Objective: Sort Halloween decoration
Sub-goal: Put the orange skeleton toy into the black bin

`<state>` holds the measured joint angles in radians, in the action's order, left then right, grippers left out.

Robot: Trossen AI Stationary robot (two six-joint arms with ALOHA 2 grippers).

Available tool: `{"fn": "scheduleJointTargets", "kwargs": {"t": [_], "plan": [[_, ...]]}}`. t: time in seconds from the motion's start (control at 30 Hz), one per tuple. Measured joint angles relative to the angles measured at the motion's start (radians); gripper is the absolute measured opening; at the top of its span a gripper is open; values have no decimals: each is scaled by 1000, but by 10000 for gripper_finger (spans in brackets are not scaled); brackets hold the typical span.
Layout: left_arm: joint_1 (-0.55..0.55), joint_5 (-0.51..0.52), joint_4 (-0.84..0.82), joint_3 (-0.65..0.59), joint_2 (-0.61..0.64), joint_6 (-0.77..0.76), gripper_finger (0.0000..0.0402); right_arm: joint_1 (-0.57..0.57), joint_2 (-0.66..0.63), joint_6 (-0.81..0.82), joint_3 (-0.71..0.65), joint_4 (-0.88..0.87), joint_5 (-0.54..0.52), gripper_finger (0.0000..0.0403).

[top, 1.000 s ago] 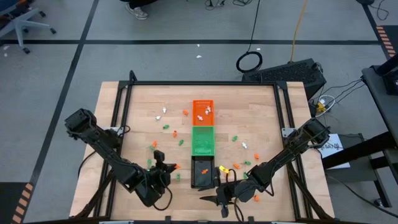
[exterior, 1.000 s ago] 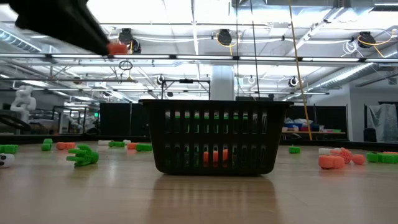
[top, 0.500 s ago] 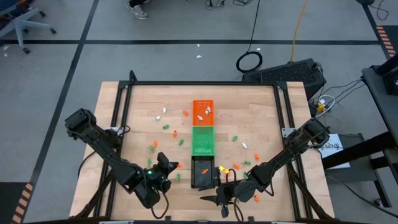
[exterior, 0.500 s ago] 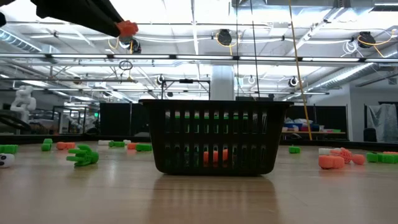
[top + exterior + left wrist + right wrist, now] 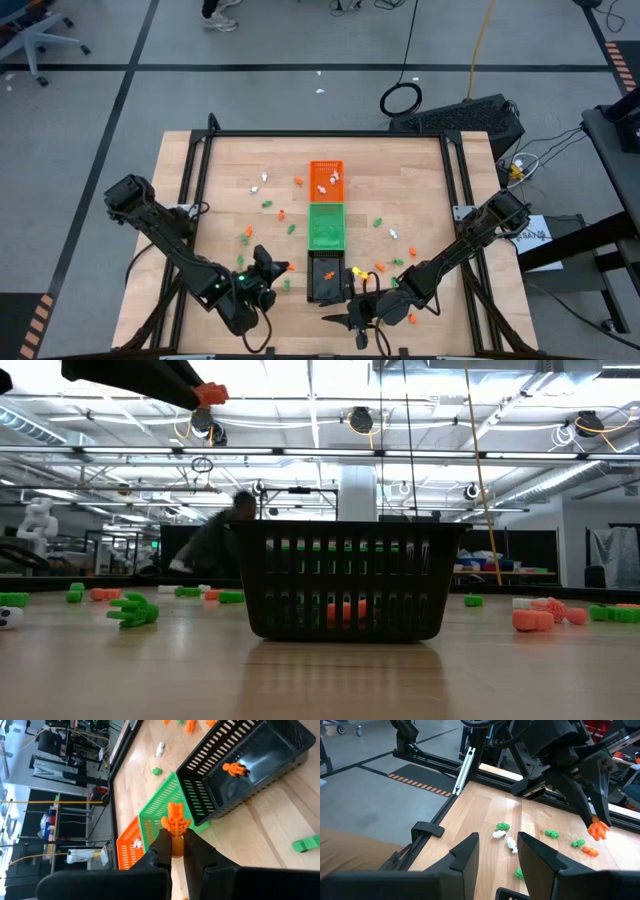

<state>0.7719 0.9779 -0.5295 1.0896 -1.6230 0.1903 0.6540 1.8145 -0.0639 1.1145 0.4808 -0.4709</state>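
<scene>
Trinket (image 5: pixel 175 822), orange and hand-shaped, sits pinched at its base in my left gripper (image 5: pixel 175 851), long axis in line with my fingers, its splayed end pointing right toward the black tray. I hold it raised above the table (image 5: pixel 220 200), beside the black tray (image 5: pixel 327 277). My right gripper (image 5: pixel 497 851) waits near the table's front edge, jaws spread and bare.
</scene>
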Motion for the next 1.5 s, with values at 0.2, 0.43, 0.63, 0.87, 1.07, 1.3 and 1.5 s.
{"fn": "scheduleJointTargets", "kwargs": {"t": [0.2,0.43,0.63,0.87,1.07,1.3,1.5], "plan": [[0,-4,44,0,0,-1,15,0,0,0,0,0,0,118],[0,-18,108,0,1,-1,15,2,0,1,0,-47,-1,118],[-18,-95,180,0,1,-2,15,29,-1,10,0,-73,-131,118],[-83,-144,285,0,1,-27,15,75,-26,30,0,-166,-248,118],[-178,-316,314,0,-6,-190,20,108,-26,1,0,-175,-336,118],[-261,-461,352,0,-85,-211,29,110,-26,0,0,-180,-344,118],[-296,-523,433,0,-169,-278,29,110,-26,1,0,-190,-344,118]]}}
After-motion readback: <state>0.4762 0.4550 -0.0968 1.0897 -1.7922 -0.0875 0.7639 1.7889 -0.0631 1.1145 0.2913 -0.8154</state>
